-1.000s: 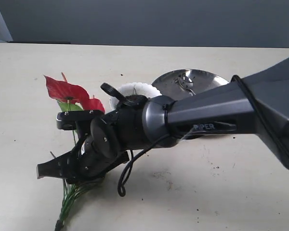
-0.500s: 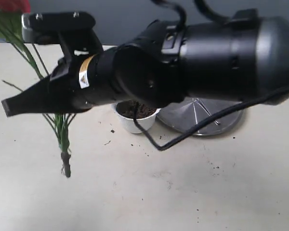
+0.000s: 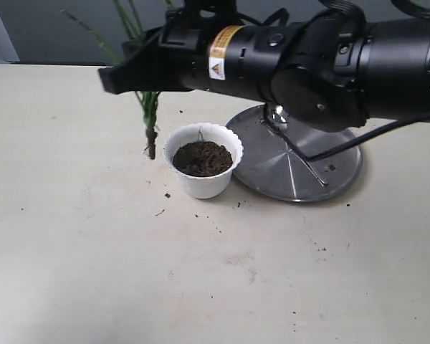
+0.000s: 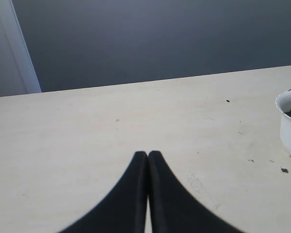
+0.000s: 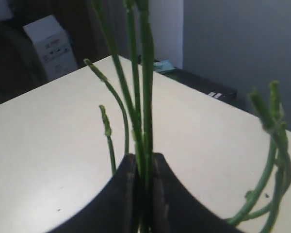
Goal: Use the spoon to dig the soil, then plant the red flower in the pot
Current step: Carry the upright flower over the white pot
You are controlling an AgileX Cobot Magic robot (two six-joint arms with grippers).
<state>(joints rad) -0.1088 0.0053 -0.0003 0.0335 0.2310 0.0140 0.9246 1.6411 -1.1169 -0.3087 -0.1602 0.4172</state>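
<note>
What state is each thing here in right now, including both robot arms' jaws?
Pot: upright, filled with soil.
Red flower: hanging stem-end down beside the pot, unplanted.
Spoon: lying on the steel plate, unheld.
Right gripper: jaws shut on the flower's stems.
Left gripper: jaws shut, empty.

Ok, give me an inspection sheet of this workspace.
Surface: cream table, dark crumbs scattered around the pot.
Job's things: white pot filled with soil; spoon on steel plate; flower stems hanging beside the pot.
Clutter: nothing seen.
Tools: right tool shut on the stems; left tool shut, empty.
Cables: black cable under the right arm.
Surroundings: dark wall; cardboard box.
</note>
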